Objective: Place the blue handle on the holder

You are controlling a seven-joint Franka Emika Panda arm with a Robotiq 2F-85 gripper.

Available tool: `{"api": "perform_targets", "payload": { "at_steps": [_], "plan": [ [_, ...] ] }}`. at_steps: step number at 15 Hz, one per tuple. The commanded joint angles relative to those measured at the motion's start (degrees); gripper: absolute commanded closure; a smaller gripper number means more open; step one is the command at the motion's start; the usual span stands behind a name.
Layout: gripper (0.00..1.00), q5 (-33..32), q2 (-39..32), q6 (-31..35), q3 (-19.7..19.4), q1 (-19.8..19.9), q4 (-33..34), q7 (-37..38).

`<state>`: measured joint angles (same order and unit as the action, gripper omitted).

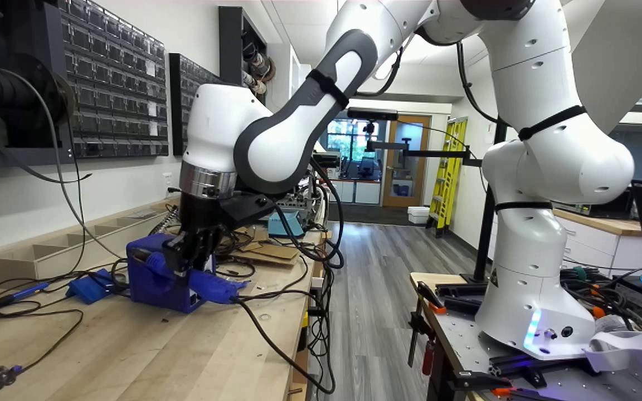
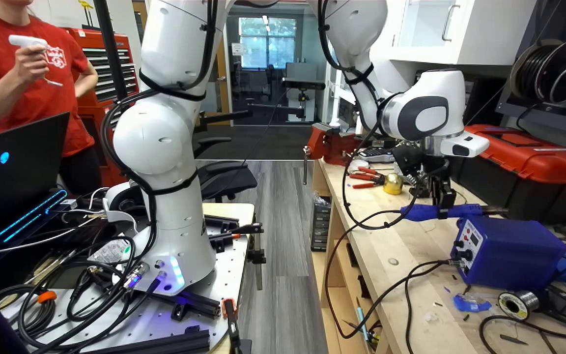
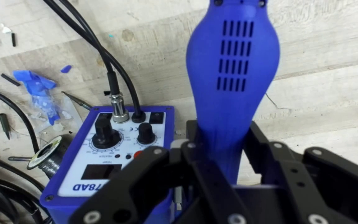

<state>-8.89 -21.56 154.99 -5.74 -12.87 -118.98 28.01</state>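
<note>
The blue handle is a bright-blue tool body with vent slots, a cord at its wide end and a dark nozzle at its narrow end. It shows in an exterior view and in the wrist view. My gripper is shut on its narrower part, a finger on each side. The handle lies about level, raised over the table beside the holder. The holder is a blue box with a pale panel and knobs, also in the wrist view. In the wrist view my fingers hide the nozzle end.
A small blue stand and a blue pen-like iron lie beside the holder. A solder spool and black cables lie around it. A red-and-black toolbox stands behind. The handle's cord hangs over the table edge.
</note>
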Motion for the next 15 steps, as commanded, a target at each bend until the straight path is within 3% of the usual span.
{"api": "perform_targets", "payload": {
  "at_steps": [1, 15],
  "plan": [
    [0.87, -3.3, 1.5, -0.7, -1.6, -1.6, 1.1, 1.2],
    [0.87, -2.2, -3.8, -0.8, -1.5, -0.3, 6.3, 0.0]
  ]
}}
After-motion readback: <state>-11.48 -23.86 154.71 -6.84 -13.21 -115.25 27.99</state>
